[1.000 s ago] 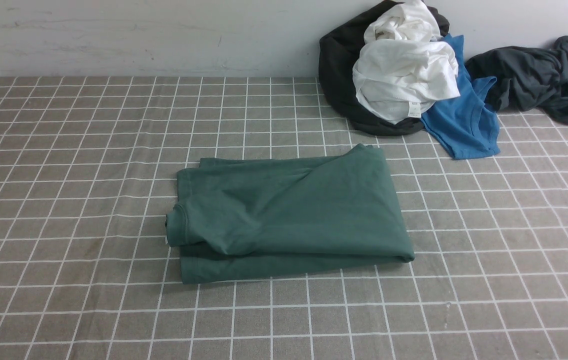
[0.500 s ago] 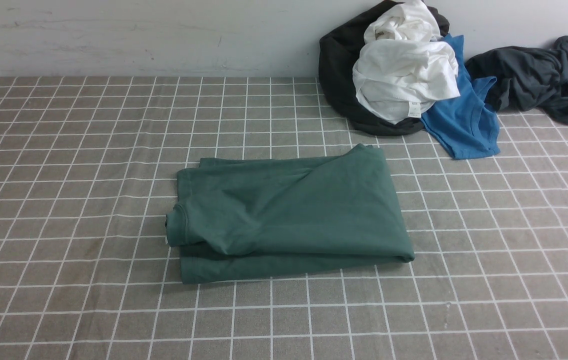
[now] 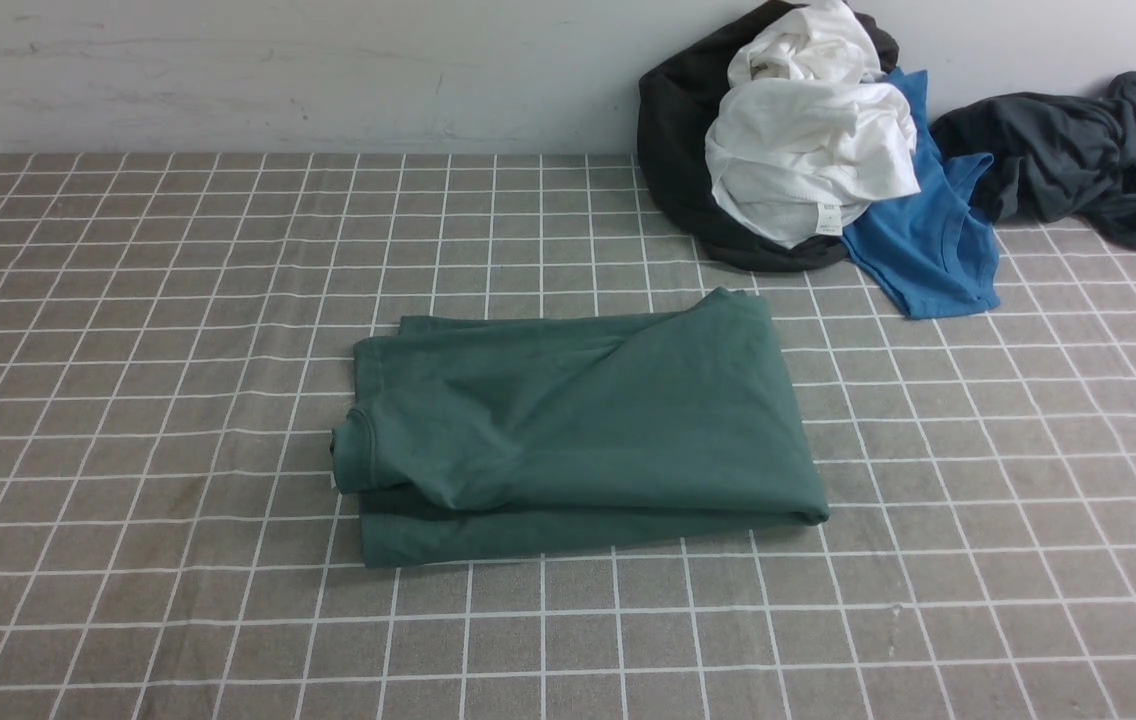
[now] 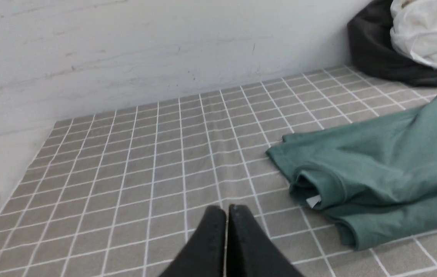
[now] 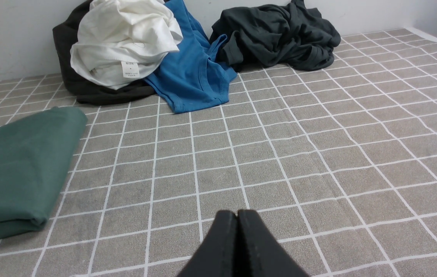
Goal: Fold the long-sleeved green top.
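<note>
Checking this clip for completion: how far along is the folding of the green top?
Done, by the look of it: the green long-sleeved top lies as a compact layered rectangle on the checked tablecloth, its neck at one end. In hand: nothing; the left gripper and right gripper are shut, empty and clear of it. Left: perhaps smoothing the slightly uneven edges. The pile of other clothes sits apart by the wall.

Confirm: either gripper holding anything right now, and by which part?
Nothing held. Left gripper and right gripper are both shut on nothing, above bare tablecloth. The green long-sleeved top lies folded, untouched.
</note>
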Motion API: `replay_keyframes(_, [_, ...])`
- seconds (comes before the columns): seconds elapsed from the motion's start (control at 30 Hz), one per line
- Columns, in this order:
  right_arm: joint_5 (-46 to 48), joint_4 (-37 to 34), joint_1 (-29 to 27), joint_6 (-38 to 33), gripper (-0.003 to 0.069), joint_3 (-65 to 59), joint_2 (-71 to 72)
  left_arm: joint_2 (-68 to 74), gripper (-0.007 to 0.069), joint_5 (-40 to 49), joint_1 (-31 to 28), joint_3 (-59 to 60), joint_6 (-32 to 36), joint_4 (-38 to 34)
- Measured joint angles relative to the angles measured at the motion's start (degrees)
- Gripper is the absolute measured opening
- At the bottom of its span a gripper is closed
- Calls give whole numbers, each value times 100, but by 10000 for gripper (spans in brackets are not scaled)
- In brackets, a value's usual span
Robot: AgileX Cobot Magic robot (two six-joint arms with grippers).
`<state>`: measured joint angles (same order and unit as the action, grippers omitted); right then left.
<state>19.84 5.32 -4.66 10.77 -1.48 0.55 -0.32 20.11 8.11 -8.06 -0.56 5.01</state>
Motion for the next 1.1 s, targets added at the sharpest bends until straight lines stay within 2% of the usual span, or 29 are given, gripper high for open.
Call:
replay_keyframes(0.07, [3, 0, 0, 0, -15, 0, 0, -28, -7, -393, -267, 479, 0, -300])
replay_keyframes(0.2, [3, 0, 0, 0, -15, 0, 0, -28, -7, -503, -751, 931, 0, -543])
replay_keyframes(0.3, [3, 0, 0, 0, -15, 0, 0, -28, -7, -416, -885, 961, 0, -589])
replay_keyframes(0.4, [7, 0, 0, 0, -15, 0, 0, -28, -7, -32, -909, 961, 0, -601])
replay_keyframes(1.1, [7, 0, 0, 0, -15, 0, 0, -28, -7, -4, -909, 961, 0, -608])
